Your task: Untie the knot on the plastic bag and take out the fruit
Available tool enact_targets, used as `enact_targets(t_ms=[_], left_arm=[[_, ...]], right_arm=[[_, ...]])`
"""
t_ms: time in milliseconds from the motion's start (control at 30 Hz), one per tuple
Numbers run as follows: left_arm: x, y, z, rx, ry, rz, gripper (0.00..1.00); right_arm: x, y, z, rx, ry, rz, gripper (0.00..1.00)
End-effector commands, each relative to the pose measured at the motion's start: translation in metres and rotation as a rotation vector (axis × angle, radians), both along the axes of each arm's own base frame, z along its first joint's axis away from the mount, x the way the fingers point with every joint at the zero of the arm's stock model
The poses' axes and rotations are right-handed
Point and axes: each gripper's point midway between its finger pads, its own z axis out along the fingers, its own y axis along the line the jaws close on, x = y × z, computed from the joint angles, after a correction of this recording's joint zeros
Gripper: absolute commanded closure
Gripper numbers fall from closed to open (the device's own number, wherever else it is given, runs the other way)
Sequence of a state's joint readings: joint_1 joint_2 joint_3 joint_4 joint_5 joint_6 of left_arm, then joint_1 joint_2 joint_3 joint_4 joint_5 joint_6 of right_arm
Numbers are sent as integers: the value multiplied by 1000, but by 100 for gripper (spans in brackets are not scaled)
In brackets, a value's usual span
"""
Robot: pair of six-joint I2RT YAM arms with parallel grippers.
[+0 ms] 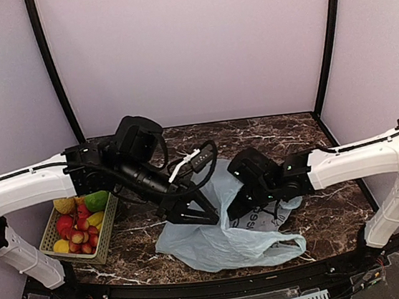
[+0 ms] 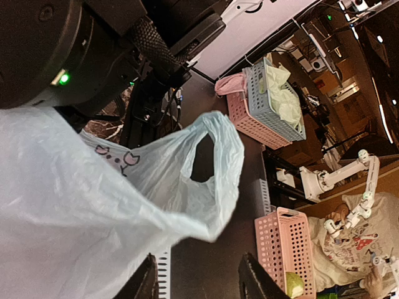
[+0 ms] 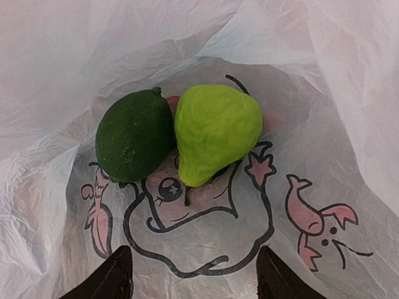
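Note:
The plastic bag (image 1: pixel 228 243) lies crumpled and pale blue on the marble table, with one loop handle (image 2: pixel 215 134) hanging loose in the left wrist view. The knot is out of view. My right gripper (image 3: pixel 199 277) is inside the bag, open, just short of the fruit: a dark green round one (image 3: pixel 134 134) and a bright green pear-shaped one (image 3: pixel 215 131), with red bits (image 3: pixel 272 118) behind them. Both rest on the bag's cartoon print. My left gripper (image 2: pixel 199 280) is open beside the bag's edge, with nothing between its fingers (image 2: pixel 146 280).
A woven basket (image 1: pixel 107 236) with red, yellow and green fruit stands at the table's left edge, under the left arm. Beyond the table, the left wrist view shows pink baskets (image 2: pixel 283 249) and a grey one (image 2: pixel 271 103). Both arms meet over the bag.

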State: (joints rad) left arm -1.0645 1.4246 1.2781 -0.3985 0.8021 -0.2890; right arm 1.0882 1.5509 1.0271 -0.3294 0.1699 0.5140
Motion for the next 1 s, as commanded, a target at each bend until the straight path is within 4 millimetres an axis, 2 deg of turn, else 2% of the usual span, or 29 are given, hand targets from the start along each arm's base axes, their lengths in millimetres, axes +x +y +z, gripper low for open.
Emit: enact_targets(t_ms=[0, 133, 200, 233, 267, 300, 333, 400, 433, 467, 567, 667, 767, 833, 967], left_arm=[[9, 7, 28, -72, -97, 64, 42], [24, 21, 51, -127, -186, 191, 20], [46, 33, 48, -107, -204, 303, 14], [66, 42, 46, -95, -190, 390, 13], [76, 51, 34, -74, -168, 438, 13], [100, 62, 34, -84, -141, 529, 13], [108, 70, 17, -59, -116, 568, 13], [140, 90, -5, -13, -91, 701, 11], [148, 92, -20, 23, -83, 732, 11], [155, 95, -27, 40, -76, 753, 11], [171, 93, -65, 129, -44, 788, 11], [184, 94, -94, 185, -21, 813, 11], [192, 96, -130, 250, -12, 825, 11], [196, 95, -147, 254, 5, 826, 16], [201, 79, -172, 225, 68, 780, 35]], right_arm=[[-5, 6, 3, 80, 24, 16, 33], [-7, 6, -1, 90, 37, 6, 29], [-7, 6, -2, 102, 41, 4, 28], [-7, 6, -3, 105, 43, 0, 27], [-7, 6, -4, 107, 44, -6, 26], [-7, 6, -5, 109, 45, -14, 26], [-5, 5, -4, 113, 44, -25, 24], [-4, 4, -6, 119, 45, -44, 22], [-4, 4, -5, 126, 45, -48, 21], [-4, 5, -4, 134, 47, -52, 21], [-3, 7, -2, 156, 49, -59, 19], [-3, 9, -2, 173, 50, -63, 17], [-3, 10, -3, 172, 53, -62, 17], [-2, 11, -2, 176, 54, -66, 17], [-2, 12, -1, 205, 58, -79, 16]])
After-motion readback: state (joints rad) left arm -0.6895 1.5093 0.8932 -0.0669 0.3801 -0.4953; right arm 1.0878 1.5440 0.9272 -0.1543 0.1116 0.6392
